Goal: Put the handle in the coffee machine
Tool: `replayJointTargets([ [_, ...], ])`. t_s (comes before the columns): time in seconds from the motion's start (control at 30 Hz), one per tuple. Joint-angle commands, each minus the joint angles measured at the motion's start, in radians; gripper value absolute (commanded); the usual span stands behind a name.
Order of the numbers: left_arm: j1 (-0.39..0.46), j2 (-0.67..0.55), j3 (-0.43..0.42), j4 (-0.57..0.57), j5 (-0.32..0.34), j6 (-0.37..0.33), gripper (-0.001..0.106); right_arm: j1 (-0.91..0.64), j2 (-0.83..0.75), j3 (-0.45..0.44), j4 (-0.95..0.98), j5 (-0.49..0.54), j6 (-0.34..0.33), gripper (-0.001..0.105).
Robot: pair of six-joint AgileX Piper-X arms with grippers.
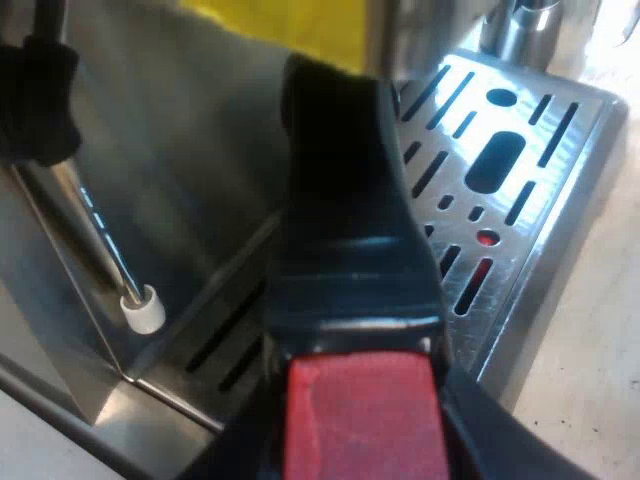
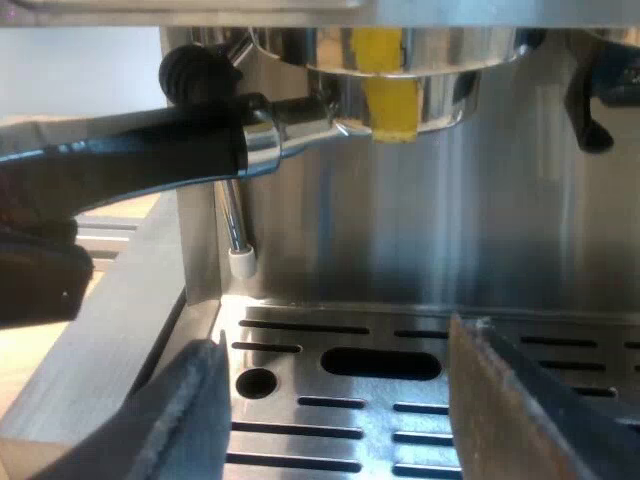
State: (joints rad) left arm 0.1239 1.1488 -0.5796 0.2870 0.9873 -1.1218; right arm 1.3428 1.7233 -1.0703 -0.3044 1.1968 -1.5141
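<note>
Gripping from both sides, the left tool (image 1: 360, 462) is holding the handle (image 1: 345, 200) near its red end (image 1: 362, 405), with its fingers (image 1: 500, 430) pressing on the dark grip. The handle is reaching away from the tool over the drip tray (image 1: 560, 140) toward the espresso machine (image 2: 470, 220), passing near the steam wand (image 1: 112, 262). Seen from the right wrist, the holder's metal basket (image 2: 430, 95) is sitting up against the fitting at the machine's front, with a yellow strip (image 2: 388, 100) hanging across it. The handle is pointing off at an angle rather than straight out. I am judging the step in hand to be the locking twist. Doing it well is calling for upward pressure while sweeping the handle round level, so the basket is not dropping out, and for a path clear of the wand. The right tool (image 2: 335, 345) is hanging over the tray, fingers apart and holding nothing, already below the handle's sweep.
</note>
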Motion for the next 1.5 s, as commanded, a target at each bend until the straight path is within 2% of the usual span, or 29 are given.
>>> replayJointTargets([
  [0.03, -0.005, -0.042, -0.019, -0.073, 0.157, -0.008, 0.000, -0.001, -0.001, -0.002, -0.005, 0.047, -0.052, 0.051],
  [0.17, -0.005, -0.057, -0.019, -0.068, 0.161, -0.011, 0.000, -0.001, -0.001, -0.002, -0.003, 0.132, -0.112, 0.051],
  [0.27, -0.005, -0.067, -0.019, -0.068, 0.161, -0.011, 0.000, -0.001, -0.001, -0.002, -0.003, 0.135, -0.114, 0.051],
  [0.4, -0.005, -0.093, -0.019, -0.068, 0.162, -0.011, 0.000, -0.017, -0.001, -0.002, -0.003, 0.053, -0.114, 0.051],
  [0.5, -0.005, -0.102, -0.019, -0.068, 0.161, -0.011, 0.000, -0.038, -0.001, -0.002, -0.003, 0.017, -0.086, 0.051],
  [0.6, 0.009, -0.107, -0.019, -0.092, 0.137, -0.011, 0.000, -0.063, -0.001, 0.010, -0.006, -0.077, -0.079, 0.051],
  [0.77, 0.050, -0.111, -0.037, -0.098, 0.169, -0.011, 0.000, -0.094, -0.001, 0.041, -0.006, -0.087, -0.079, 0.051],
  [0.9, 0.057, -0.111, -0.048, -0.098, 0.184, -0.011, 0.000, -0.131, -0.001, 0.072, -0.006, -0.134, -0.079, 0.051],
  [1.03, 0.057, -0.111, -0.049, -0.098, 0.200, -0.011, 0.000, -0.187, -0.001, 0.091, -0.008, -0.235, -0.081, 0.044],
  [1.2, 0.057, -0.111, -0.049, -0.098, 0.200, -0.011, 0.000, -0.268, 0.014, 0.093, -0.121, -0.420, -0.092, 0.025],
  [1.3, 0.057, -0.111, -0.049, -0.098, 0.200, -0.011, 0.000, -0.290, 0.049, 0.093, -0.245, -0.422, -0.110, 0.019],
  [1.4, 0.057, -0.111, -0.049, -0.098, 0.200, -0.011, 0.000, -0.292, 0.098, 0.093, -0.367, -0.423, -0.171, 0.019],
  [1.5, 0.057, -0.111, -0.049, -0.098, 0.200, -0.011, 0.000, -0.292, 0.128, 0.093, -0.437, -0.423, -0.197, 0.019],
])
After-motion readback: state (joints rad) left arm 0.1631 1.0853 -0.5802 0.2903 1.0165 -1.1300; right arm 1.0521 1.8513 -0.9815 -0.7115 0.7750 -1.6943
